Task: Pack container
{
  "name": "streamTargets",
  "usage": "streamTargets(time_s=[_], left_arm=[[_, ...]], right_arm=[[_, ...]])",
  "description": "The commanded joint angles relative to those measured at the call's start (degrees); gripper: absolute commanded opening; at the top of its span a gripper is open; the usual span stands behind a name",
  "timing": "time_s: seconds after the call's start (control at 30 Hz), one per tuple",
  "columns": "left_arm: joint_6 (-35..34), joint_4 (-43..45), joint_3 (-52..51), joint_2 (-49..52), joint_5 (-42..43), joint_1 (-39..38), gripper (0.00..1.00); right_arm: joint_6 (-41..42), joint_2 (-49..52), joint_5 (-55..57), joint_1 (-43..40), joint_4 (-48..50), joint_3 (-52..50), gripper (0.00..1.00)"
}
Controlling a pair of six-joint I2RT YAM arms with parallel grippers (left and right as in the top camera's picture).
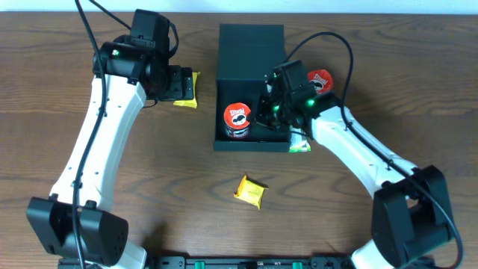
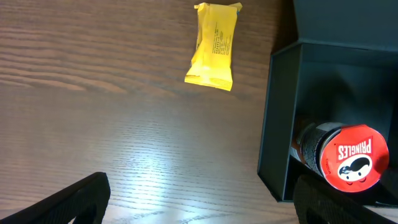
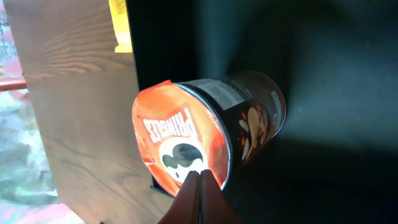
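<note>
Left pincer (image 2: 199, 202): released, spread wide, empty, hanging low over the worktop (image 2: 93, 93). The yellow packet (image 2: 214, 45) lies flat straight ahead of it. Its long axis runs away from me, square to the line my fingers close along, so they'd span its short width. The container (image 1: 250, 45) sits mid-worktop, just past that packet to my right, with the lid flipped back on the far side and the mouth up. My left arm is clearly the nearer one to this packet. My guess is it's the next pick, then a short sideways carry over the container wall.

Right pincer (image 3: 199, 186): clenched, fingers pressed together, nothing between them that I can see. It's down inside the container, tips just over the lid edge of the Pringles can (image 3: 205, 143). That can is in the near-left part of the box, lid up.

A second Pringles can (image 1: 321, 81) is outside, just beside the right wall. A green-white packet (image 1: 300, 143) lies at the near-right corner, partly under my right forearm. A second yellow packet (image 1: 252, 190) lies alone nearer my base, well apart from both pincers.

Materials:
- **Container:** matte, dark, rigid, with straight walls.
- **Packets:** glossy film, soft pillow shape, crimped ends.
- **Cans:** stiff cylinders with a printed sleeve and a red lid.
- **Worktop:** brown woodgrain with a slight sheen.
</note>
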Motion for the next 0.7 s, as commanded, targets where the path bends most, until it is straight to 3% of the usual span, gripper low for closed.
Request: streamTargets(time_s=[0.0, 0.67], left_arm=[[1.25, 0.0, 0.7, 0.2, -0.66, 0.42, 0.95], [1.25, 0.0, 0.7, 0.2, -0.66, 0.42, 0.95]], right_arm=[[0.42, -0.76, 2.16, 0.68, -0.02, 0.66, 0.01], [-0.46, 0.22, 5.44, 2.34, 0.0, 0.59, 0.02]])
